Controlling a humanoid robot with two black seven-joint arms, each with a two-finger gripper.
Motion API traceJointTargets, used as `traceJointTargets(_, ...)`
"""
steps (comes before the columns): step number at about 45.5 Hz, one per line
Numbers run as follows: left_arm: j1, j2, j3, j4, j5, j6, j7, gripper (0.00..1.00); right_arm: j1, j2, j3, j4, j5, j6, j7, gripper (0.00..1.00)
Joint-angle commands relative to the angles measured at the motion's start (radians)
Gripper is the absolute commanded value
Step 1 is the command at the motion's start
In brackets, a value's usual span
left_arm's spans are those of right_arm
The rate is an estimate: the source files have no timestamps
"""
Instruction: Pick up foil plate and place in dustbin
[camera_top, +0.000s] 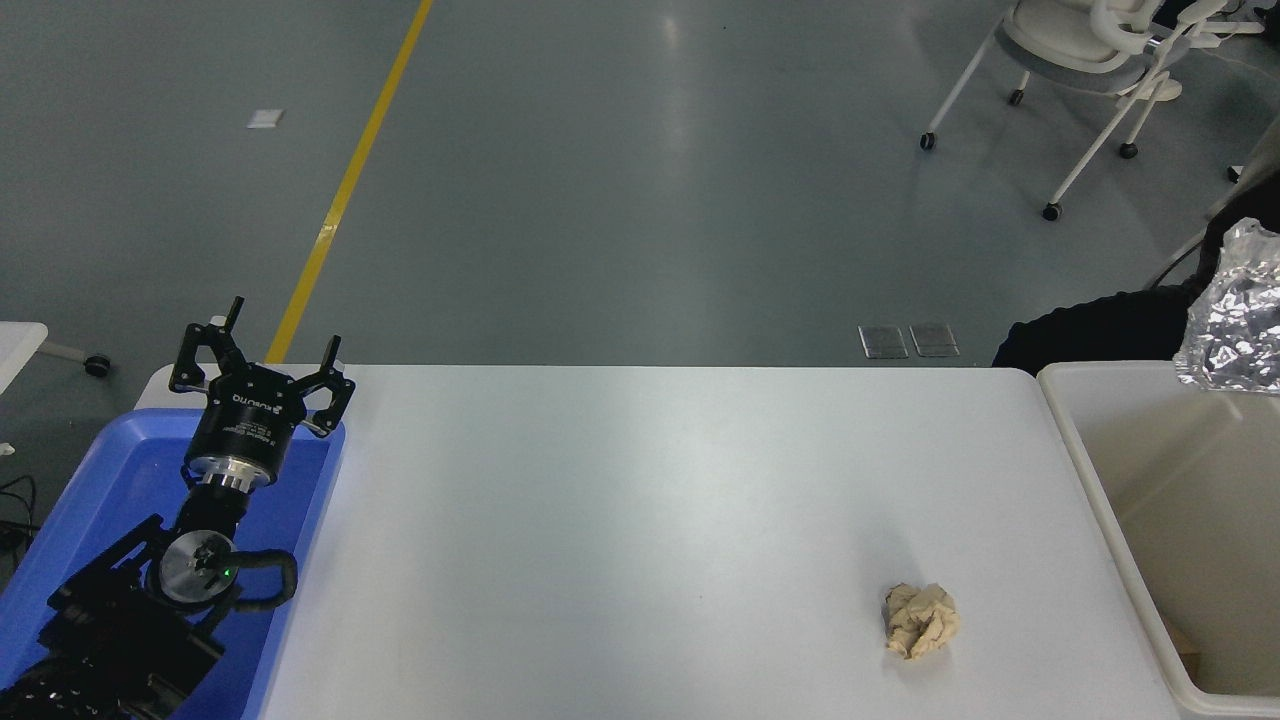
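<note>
Only the left part of the crumpled silver foil plate (1235, 320) shows, at the picture's right edge. It is up in the air above the far side of the cream dustbin (1085, 440), which stands at the table's right end. What holds the plate is outside the picture, and my right gripper is out of view. My left gripper (262, 358) is open and empty, parked over the blue tray (120, 480) at the lower left.
A tan crumpled paper ball (920, 620) lies on the white table (620, 520) near the front right. A dark shape (1090, 330) sits behind the table's far right corner. White chairs (1090, 50) stand on the floor beyond.
</note>
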Motion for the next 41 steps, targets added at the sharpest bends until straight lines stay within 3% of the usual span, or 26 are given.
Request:
traceJointTargets(1, -0.001, 0.0, 0.0, -0.001, 0.0, 0.0, 0.0, 1.0, -0.484, 0.098, 0.333, -0.257, 0.185, -0.108, -0.059, 0.0)
traceJointTargets(8, -0.003, 0.0, 0.0, 0.0, 0.0, 0.0, 0.0, 1.0, -0.667, 0.224, 0.378, -0.4, 0.429, -0.164, -0.096, 0.0)
traceJointTargets(18, -0.001, 0.0, 0.0, 0.0, 0.0, 0.0, 0.0, 1.0, -0.805, 0.342, 0.379, -0.423, 0.694, -0.338, -0.194, 0.0)
traceJointTargets(26, -0.001, 0.0, 0.0, -0.001, 0.0, 0.0, 0.0, 1.0, -0.859, 0.408, 0.389, -0.421, 0.777, -0.411, -0.217, 0.0)
traceJointTargets(35, -0.001, 0.0, 0.0, -0.001, 0.0, 0.0, 0.0, 1.0, -0.87, 0.434, 0.39, -0.424, 0.783, -0.442, -0.222, 0.0)
traceJointTargets(36, -0.001, 0.0, 0.0, 0.0, 0.0, 0.0, 0.0, 1.0, -0.87, 0.432, 0.392, -0.424, 0.782, -0.443, -0.222, 0.26)
traceJointTargets(37, -0.003, 0.0, 0.0, 0.0, 0.0, 0.0, 0.0, 1.0, -0.87, 0.432, 0.39, -0.424, 0.782, -0.445, -0.22, 0.77)
traceJointTargets(38, -0.003, 0.0, 0.0, 0.0, 0.0, 0.0, 0.0, 1.0, -0.868, 0.431, 0.39, -0.424, 0.782, -0.445, -0.222, 1.0)
traceJointTargets(41, -0.001, 0.0, 0.0, 0.0, 0.0, 0.0, 0.0, 1.0, -0.864, 0.428, 0.39, -0.424, 0.782, -0.445, -0.22, 1.0)
